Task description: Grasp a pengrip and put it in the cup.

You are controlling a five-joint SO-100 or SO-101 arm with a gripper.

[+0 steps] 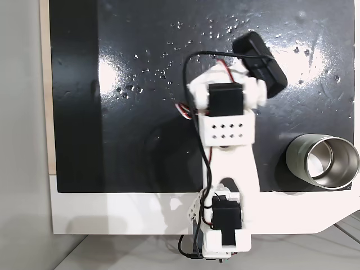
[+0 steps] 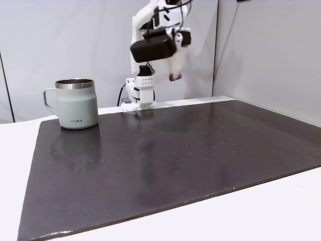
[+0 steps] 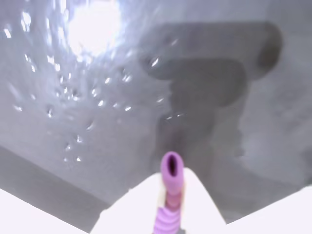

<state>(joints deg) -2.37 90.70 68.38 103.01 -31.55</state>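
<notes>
In the wrist view the lilac ribbed pengrip [image 3: 172, 181] sticks up between my white fingers [image 3: 129, 210], and my gripper [image 3: 171, 192] is shut on it, high above the dark mat. In a fixed view from the side the pengrip [image 2: 174, 77] shows as a small purple spot under my raised gripper [image 2: 174, 73], well above the mat at the back. The grey-green cup [image 2: 76, 103] stands upright on the mat's far left corner there. In a fixed view from above the cup [image 1: 324, 163] is at the right, with its steel inside showing and the arm to its left.
A dark glossy mat [image 2: 175, 155] with small specks covers the white table [image 1: 140, 214]. The arm's base [image 1: 224, 230] sits at the table's near edge in the view from above. The black wrist camera [image 1: 260, 61] juts out over the mat.
</notes>
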